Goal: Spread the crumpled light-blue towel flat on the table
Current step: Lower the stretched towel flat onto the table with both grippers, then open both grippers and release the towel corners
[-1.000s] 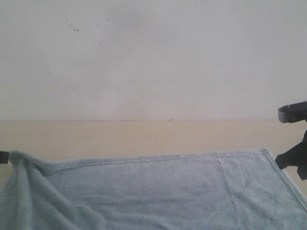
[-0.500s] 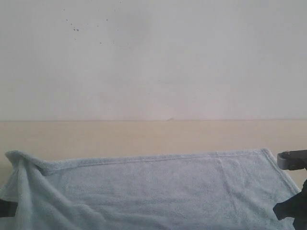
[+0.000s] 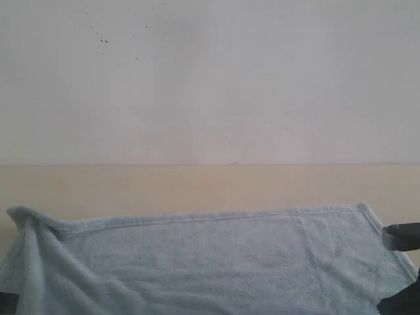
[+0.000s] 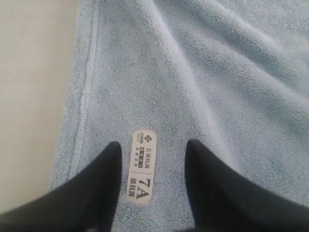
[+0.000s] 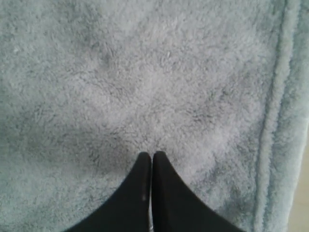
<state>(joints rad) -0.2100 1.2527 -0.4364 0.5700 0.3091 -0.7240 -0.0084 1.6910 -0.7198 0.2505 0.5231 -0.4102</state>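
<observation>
The light-blue towel (image 3: 210, 262) lies spread over the near part of the beige table (image 3: 197, 187), with a ridge of folds at its far-left corner (image 3: 26, 220). My left gripper (image 4: 153, 143) hovers open over the towel (image 4: 217, 72), its white care tag (image 4: 143, 164) between the dark fingers and nothing held. My right gripper (image 5: 152, 153) is shut, its tips together just above the fluffy towel (image 5: 120, 72) near a stitched hem (image 5: 273, 121). In the exterior view the right gripper (image 3: 401, 236) shows only partly at the right edge.
A white wall (image 3: 210, 79) with small dark specks rises behind the table. Bare table shows beyond the towel's far hem and beside its edge (image 4: 34, 72). A dark bit of the left arm (image 3: 6, 302) sits at the exterior view's lower-left corner.
Both grippers have drawn back from the towel's far corners toward the near edge. The left one let go of the far-left corner. The towel has stayed in place.
</observation>
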